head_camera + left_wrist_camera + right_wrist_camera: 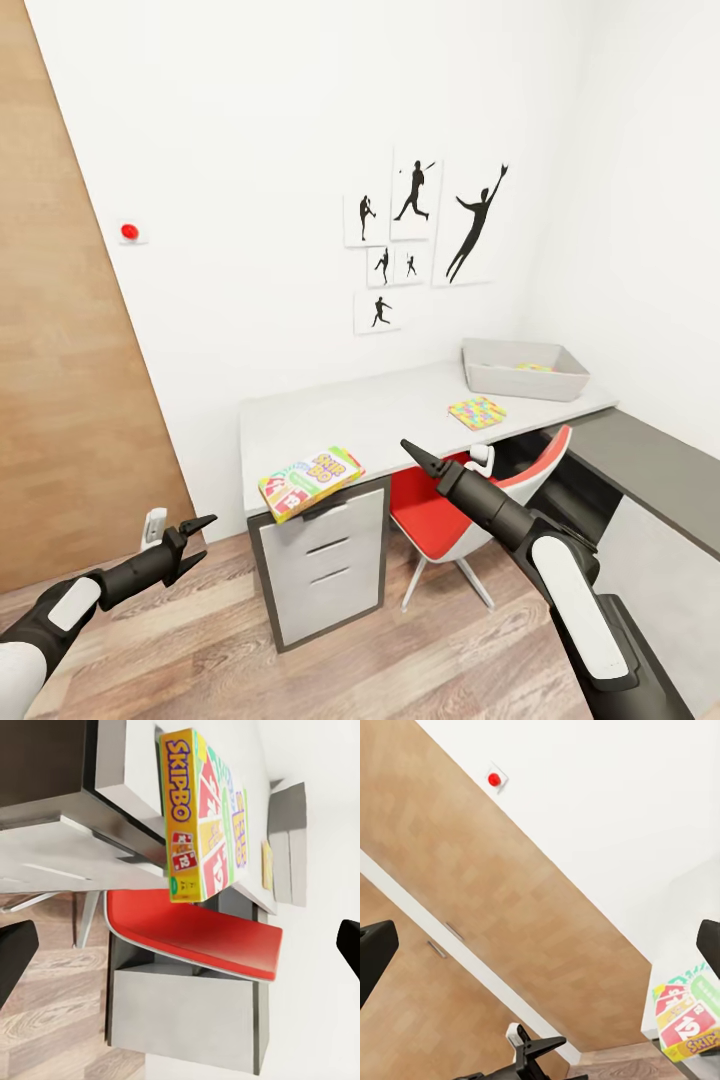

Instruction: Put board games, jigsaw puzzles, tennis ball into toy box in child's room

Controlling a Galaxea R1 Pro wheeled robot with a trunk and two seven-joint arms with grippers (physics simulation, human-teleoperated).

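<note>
An orange-green Skip-Bo board game (310, 482) lies at the near left corner of the table (380, 410), partly over its edge. One jigsaw puzzle (476, 411) lies flat near the toy box (524, 380), a pale grey tray at the far right; a colourful flat piece (533, 367) shows inside it. My left gripper (195, 545) hangs open over the floor, left of the desk, and faces the Skip-Bo box (202, 810). My right gripper (420, 460) is open in front of the desk edge, empty. The tennis ball and the bed are out of view.
A red chair (455, 510) is tucked under the desk. A white drawer unit (325, 570) stands under the desk's left end. A lower dark grey cabinet (650, 470) runs along the right wall. A wooden door (60, 380) stands at the left.
</note>
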